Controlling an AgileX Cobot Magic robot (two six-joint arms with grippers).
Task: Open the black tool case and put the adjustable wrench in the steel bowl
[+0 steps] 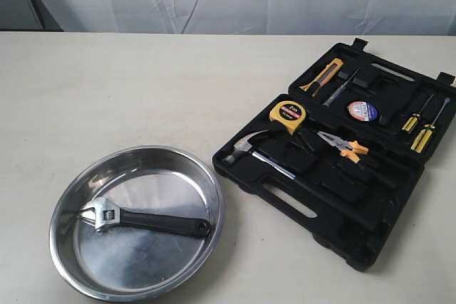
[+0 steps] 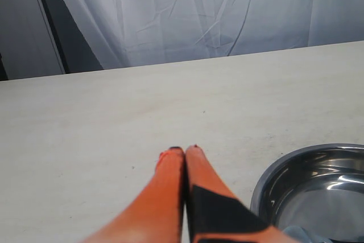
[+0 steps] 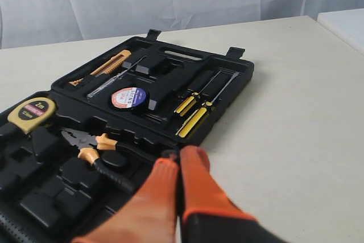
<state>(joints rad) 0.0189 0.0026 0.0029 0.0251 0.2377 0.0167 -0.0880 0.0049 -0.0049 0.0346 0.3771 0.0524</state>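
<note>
Exterior view: the adjustable wrench (image 1: 142,220) lies in the steel bowl (image 1: 68,201) on the counter (image 1: 142,90), with the black tool case (image 1: 342,208) open just beyond, its yellow tape measure (image 1: 287,114) marked "2m". Both the left tool (image 2: 185,151) and right tool (image 3: 177,155) are pinched closed, empty.

Bowl (image 1: 142,265) sits near the front-left corner of the bench (image 1: 107,90). Wrench (image 1: 146,220) lies in it, flat across the bottom, head toward the left edge.

Tool case (image 1: 246,176) is just right of the bowl, open and skewed to the bench edges, lid half lying back toward the right edge.

- Near half: hammer (image 1: 246,149), tape measure (image 1: 287,113), pliers (image 1: 342,146).
- Lid half: knife (image 1: 320,77), roll of tape (image 1: 363,110), screwdrivers (image 1: 420,124).
</note>
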